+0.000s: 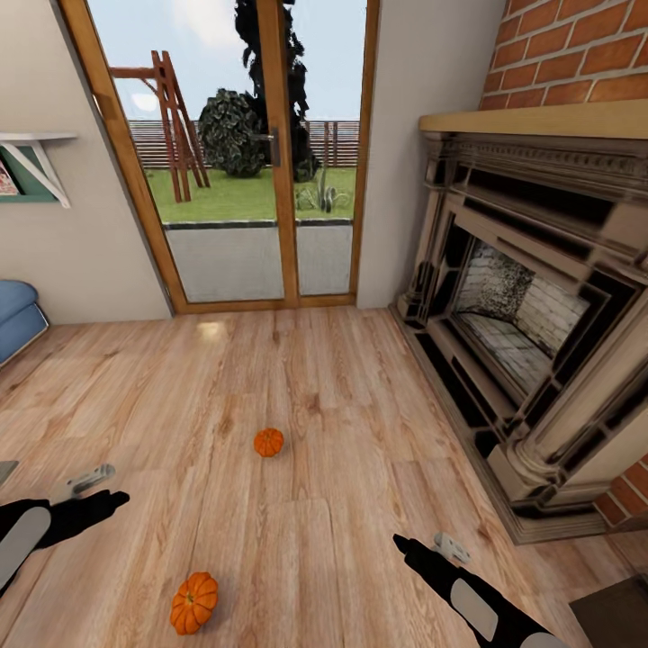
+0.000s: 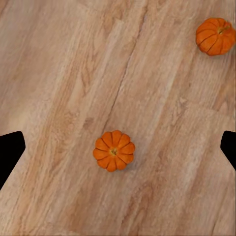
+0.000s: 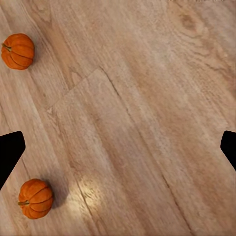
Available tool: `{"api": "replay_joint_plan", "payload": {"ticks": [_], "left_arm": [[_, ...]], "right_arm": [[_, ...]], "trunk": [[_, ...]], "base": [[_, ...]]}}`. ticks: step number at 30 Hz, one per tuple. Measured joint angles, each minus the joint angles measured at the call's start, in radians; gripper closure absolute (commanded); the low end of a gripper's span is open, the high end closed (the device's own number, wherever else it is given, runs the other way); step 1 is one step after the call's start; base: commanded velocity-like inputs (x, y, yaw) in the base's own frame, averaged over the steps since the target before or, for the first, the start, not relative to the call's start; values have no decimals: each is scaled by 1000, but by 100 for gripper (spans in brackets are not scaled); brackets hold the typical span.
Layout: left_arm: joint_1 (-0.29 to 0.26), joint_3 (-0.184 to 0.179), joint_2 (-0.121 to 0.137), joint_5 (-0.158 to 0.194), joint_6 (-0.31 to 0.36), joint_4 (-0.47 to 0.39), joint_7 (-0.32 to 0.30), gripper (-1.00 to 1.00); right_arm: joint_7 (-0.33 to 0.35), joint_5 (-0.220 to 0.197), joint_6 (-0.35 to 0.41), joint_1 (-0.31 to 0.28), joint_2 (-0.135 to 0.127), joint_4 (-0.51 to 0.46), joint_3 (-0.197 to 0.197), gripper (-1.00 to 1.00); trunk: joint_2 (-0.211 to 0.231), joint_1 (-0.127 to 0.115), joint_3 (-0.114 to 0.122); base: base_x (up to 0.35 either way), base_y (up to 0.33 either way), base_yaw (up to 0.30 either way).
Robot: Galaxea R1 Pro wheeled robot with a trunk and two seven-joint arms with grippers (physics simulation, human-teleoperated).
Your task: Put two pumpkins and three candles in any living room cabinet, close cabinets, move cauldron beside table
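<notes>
Pale wood plank flooring [image 1: 342, 504] is stretching toward a glazed garden door [image 1: 261, 153] and a brick-topped fireplace [image 1: 531, 315]. Two pumpkins are sitting on it, apart: the nearer pumpkin [image 1: 194, 602] between both arms, the farther pumpkin [image 1: 268, 442] mid-floor. The left gripper [image 1: 94, 486] and right gripper [image 1: 423, 544] are hanging spread, holding nothing.

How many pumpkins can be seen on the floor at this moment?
2. The nearer pumpkin lies on the wooden floor close in front of the robot, towards its left side. The farther pumpkin lies farther ahead, near the middle of the floor. Both are apart from each other.
</notes>
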Motion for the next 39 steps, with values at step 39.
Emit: {"api": "replay_joint_plan", "payload": {"ticks": [39], "left_arm": [[-1, -25, -109, -6, -291, -30, 137, -100]], "right_arm": [[15, 2, -3, 0, 1, -12, 1, -100]], "trunk": [[-273, 149, -122]], "base": [[0, 0, 0]]}}
